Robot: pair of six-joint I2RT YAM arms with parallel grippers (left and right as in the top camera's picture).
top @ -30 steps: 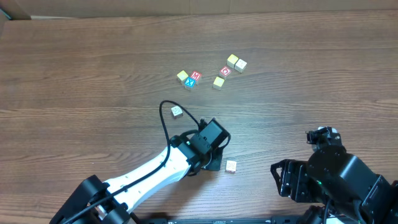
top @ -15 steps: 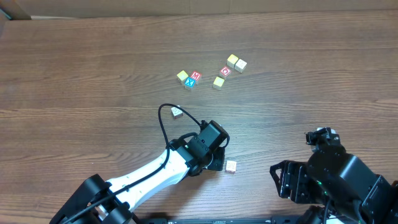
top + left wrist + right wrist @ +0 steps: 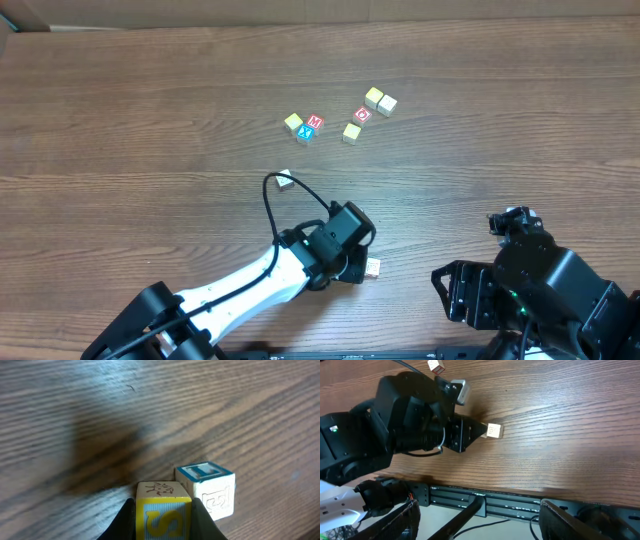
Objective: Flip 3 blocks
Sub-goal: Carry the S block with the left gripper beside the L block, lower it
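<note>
My left gripper (image 3: 163, 506) is shut on a block (image 3: 163, 519) whose near face shows a yellow "S" on blue. Just right of it, on the table, stands a second block (image 3: 206, 490) with a teal-framed top; whether the two touch I cannot tell. From overhead the left gripper (image 3: 352, 268) hides the held block, and only the resting block (image 3: 372, 267) shows beside it. A third small block (image 3: 285, 180) lies farther back, by the arm's cable. My right gripper (image 3: 480, 520) stands wide open and empty high at the front right.
At the back lies a cluster: a yellow-topped cube (image 3: 293, 122), a red "M" cube (image 3: 314, 122), a blue "X" cube (image 3: 306, 134), another pale cube (image 3: 351, 132), a red "O" cube (image 3: 362, 114) and two cream cubes (image 3: 380, 100). The right arm's wrist (image 3: 540, 280) fills the front right corner.
The left gripper, still shut on its block, has moved toward the front right and now sits beside the resting block. The right arm has barely moved.
</note>
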